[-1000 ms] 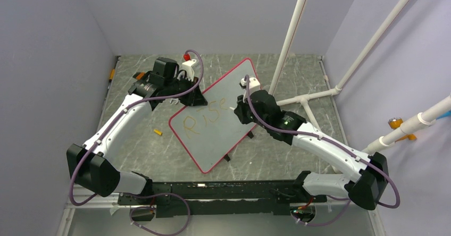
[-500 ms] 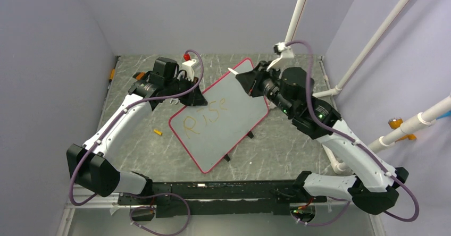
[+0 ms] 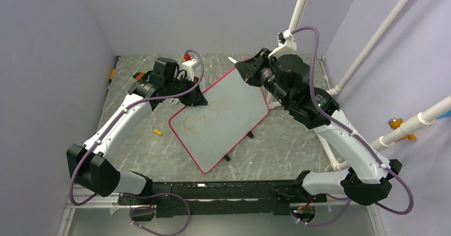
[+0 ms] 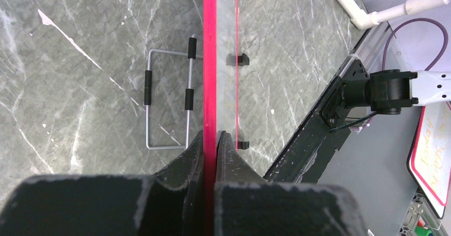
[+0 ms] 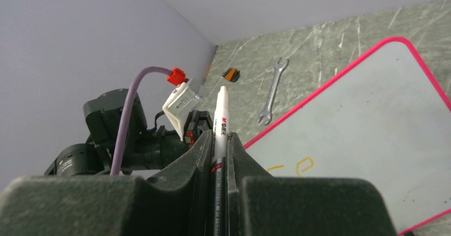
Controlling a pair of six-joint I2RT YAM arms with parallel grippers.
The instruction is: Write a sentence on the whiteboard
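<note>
Gripped a white marker (image 5: 221, 108) in the right gripper (image 5: 218, 137), tip jutting ahead of the pincer, with a wrench (image 5: 271, 93) farther ahead and the whiteboard (image 5: 367, 114), orange strokes (image 5: 303, 165) included, to its right.

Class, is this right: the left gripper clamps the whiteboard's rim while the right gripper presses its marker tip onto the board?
No. The left gripper clamps the whiteboard by its rim, but the right gripper holds its marker clear of the board; the right wrist view shows it.

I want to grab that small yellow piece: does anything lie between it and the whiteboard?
Nothing: the top view shows only bare table between the yellow piece and the whiteboard.
</note>
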